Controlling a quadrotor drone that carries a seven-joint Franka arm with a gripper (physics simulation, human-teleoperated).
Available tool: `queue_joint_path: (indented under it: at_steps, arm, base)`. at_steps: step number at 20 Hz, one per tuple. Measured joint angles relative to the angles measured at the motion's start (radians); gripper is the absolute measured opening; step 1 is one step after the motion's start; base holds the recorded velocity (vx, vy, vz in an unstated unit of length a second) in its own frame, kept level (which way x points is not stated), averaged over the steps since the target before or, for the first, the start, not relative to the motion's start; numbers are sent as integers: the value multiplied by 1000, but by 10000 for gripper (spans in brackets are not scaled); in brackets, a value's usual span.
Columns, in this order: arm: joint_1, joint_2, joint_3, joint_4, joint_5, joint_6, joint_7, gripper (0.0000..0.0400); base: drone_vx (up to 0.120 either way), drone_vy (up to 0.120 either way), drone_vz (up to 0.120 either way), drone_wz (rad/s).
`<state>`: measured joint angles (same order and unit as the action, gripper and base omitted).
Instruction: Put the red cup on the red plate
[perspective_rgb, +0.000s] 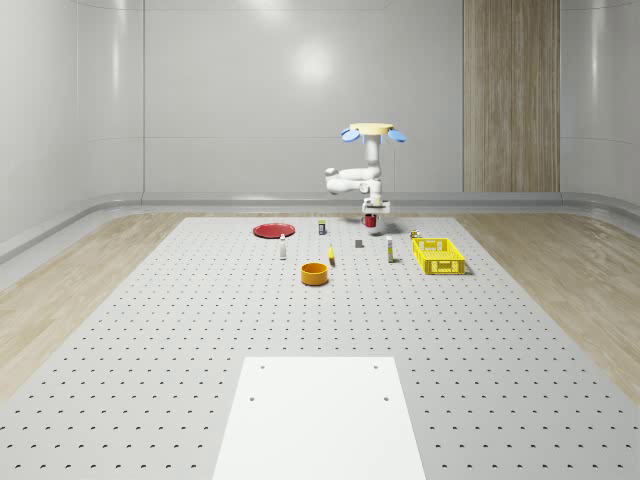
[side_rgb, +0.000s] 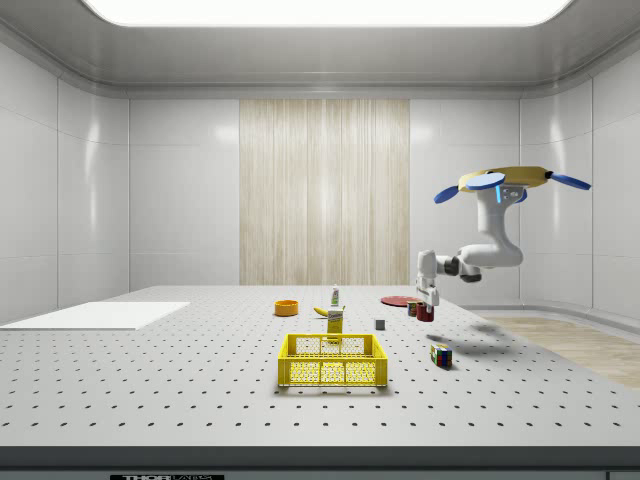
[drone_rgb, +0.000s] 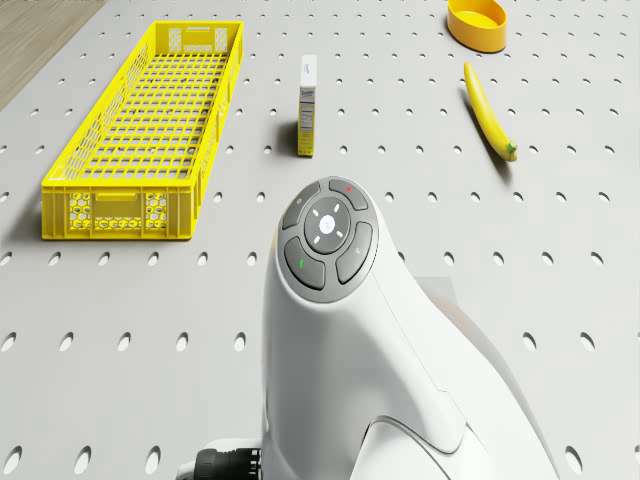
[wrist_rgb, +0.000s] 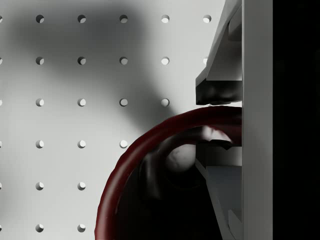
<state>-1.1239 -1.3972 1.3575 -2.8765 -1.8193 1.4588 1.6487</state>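
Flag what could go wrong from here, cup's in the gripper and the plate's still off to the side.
1. The gripper pinches only the rim of the red cup, one finger inside and one outside; the cup could tilt or slip.
2. The drone hovers with the cup hanging above the table, apart from the red plate; a drop here misses it.
3. A small bottle stands near the plate; a low pass might clip it.
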Motion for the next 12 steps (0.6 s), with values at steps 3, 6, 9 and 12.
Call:
queue_joint_path:
  at_steps: [3, 6, 9, 12]
  arm:
    - [-2, -8, 10, -1, 11, 5, 3, 100]
    - [-5, -16, 15, -1, 19, 11, 5, 100]
    - [-6, -24, 19, -1, 24, 18, 6, 100]
    - [-8, -31, 21, 0, 28, 25, 8, 100]
  base:
    - [13, -120, 120, 0]
    - [0, -120, 120, 0]
    - [0, -120, 80, 0]
    - [-107, -120, 0, 0]
